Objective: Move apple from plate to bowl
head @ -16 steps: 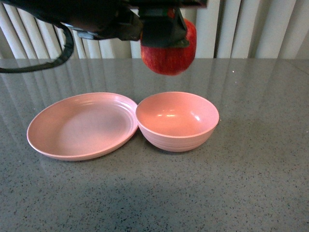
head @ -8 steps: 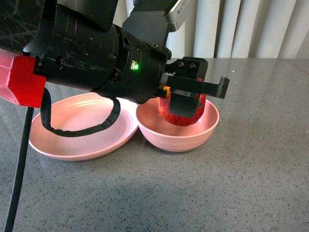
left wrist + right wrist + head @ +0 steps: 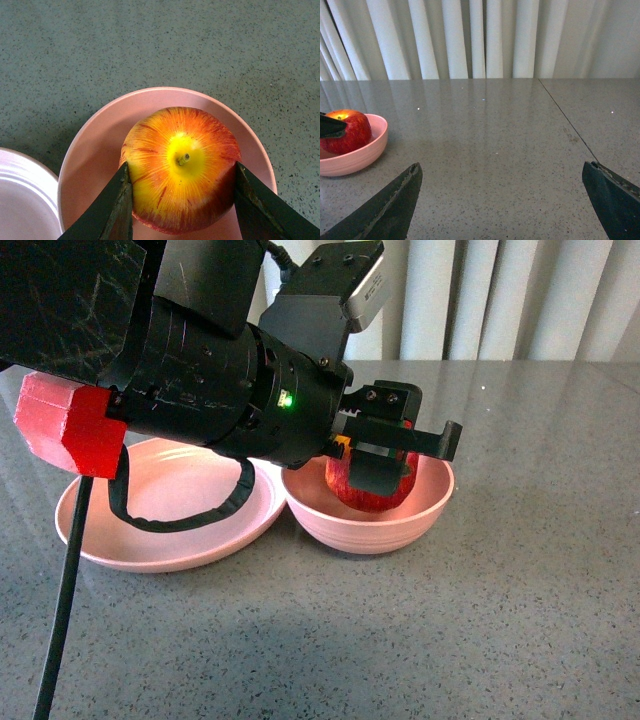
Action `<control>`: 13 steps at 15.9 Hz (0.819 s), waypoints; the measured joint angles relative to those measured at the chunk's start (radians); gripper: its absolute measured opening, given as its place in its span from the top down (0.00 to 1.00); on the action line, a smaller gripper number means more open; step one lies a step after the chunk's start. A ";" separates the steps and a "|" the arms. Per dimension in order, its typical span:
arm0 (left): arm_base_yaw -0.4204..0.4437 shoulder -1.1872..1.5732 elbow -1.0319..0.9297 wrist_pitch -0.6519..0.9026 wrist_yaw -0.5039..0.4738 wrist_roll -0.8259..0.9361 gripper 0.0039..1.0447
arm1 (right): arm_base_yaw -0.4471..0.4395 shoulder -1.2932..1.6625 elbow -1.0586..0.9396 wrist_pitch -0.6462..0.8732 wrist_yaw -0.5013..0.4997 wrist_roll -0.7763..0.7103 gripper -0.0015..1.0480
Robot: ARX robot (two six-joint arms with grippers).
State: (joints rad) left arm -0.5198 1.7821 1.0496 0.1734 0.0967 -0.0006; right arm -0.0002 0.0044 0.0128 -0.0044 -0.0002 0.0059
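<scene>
Currently, your listing reads as follows.

Apple (image 3: 180, 167): you see it inside the bowl, stem up, with the yellow-orange patch around the stem facing the left wrist camera. Red streaked skin shows at its sides. Whether it rests on the bowl floor or hangs just above it cannot be told from these views.

Bowl (image 3: 410, 520): deep, pink, standing on the tabletop, its rim touching or almost touching the plate's rim. In the right wrist view you see it at the edge, apple inside.

Plate (image 3: 190, 530): wide, shallow, pink, just beside the bowl on its left in the front view. Its surface is bare where visible; the left arm and a black cable cover much of it.

Left tool (image 3: 181, 200): clamped on the apple, one dark finger pressed against each side of the fruit. Your left arm reaches over the plate into the bowl, a green light lit on its body.

Right tool (image 3: 502, 200): fingers spread wide apart, holding nothing, well away from the bowl and above bare tabletop.

Tabletop (image 3: 520, 620): grey, speckled, glossy.

Backdrop: white vertical curtain (image 3: 470, 40) folds behind the tabletop.
</scene>
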 joint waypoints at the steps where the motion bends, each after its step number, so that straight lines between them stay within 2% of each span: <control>1: 0.003 0.003 0.000 0.000 0.001 -0.002 0.53 | 0.000 0.000 0.000 0.000 0.000 0.000 0.06; 2: 0.004 0.003 0.000 0.001 0.000 -0.006 0.51 | 0.000 0.000 0.000 0.000 0.000 0.000 0.06; 5: 0.008 0.005 0.001 0.008 0.007 -0.011 0.17 | 0.000 0.000 0.000 0.000 0.000 0.000 0.06; 6: 0.011 0.005 0.001 0.010 0.008 -0.015 0.09 | 0.000 0.000 0.000 0.000 0.000 0.000 0.06; 7: 0.016 0.005 0.001 0.011 0.012 -0.018 0.05 | 0.000 0.000 0.000 0.000 0.000 0.000 0.06; 8: 0.021 0.002 0.001 0.017 0.018 -0.021 0.07 | 0.000 0.000 0.000 0.000 0.000 0.000 0.06; 13: 0.072 -0.158 -0.029 0.094 0.056 -0.074 0.06 | 0.000 0.000 0.000 0.000 0.000 0.000 0.06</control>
State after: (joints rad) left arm -0.4480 1.6245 1.0206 0.2672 0.1524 -0.0742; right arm -0.0002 0.0044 0.0128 -0.0044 -0.0002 0.0059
